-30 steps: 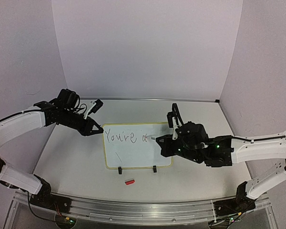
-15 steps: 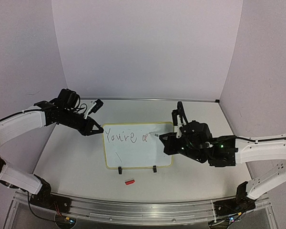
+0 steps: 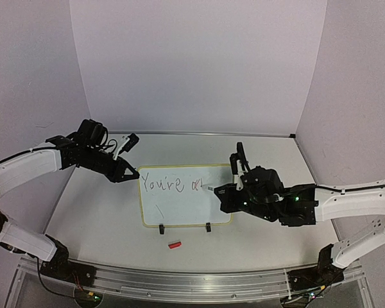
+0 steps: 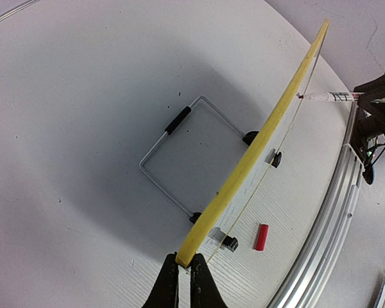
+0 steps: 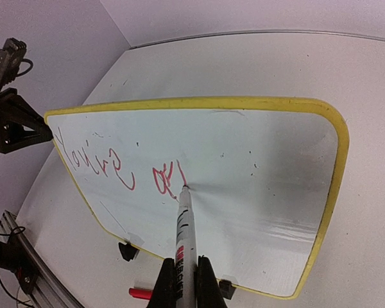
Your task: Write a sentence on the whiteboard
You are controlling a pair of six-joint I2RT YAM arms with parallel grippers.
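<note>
The whiteboard [image 3: 179, 208] stands tilted on the table, white with a thin yellow frame [image 4: 256, 147]. My left gripper [image 3: 132, 174] is shut on its upper left corner, the fingertips [image 4: 169, 273] pinching the yellow edge. My right gripper [image 3: 223, 191] is shut on a white marker [image 5: 185, 224]. The marker's tip touches the board just right of the writing. The sentence [image 5: 115, 170] reads "You're a" plus one fresh stroke. It looks red in the right wrist view and dark in the top view [image 3: 170, 185].
A red marker cap [image 3: 174, 244] lies on the table in front of the board. Two black clip feet [image 3: 162, 228] hold the board's near edge, and a wire stand [image 4: 179, 160] props it from behind. An aluminium rail [image 3: 179, 282] runs along the table's near edge.
My right gripper has drawn the marker rightward and then down the board, adding strokes after the "a". The left gripper and the board have stayed put.
</note>
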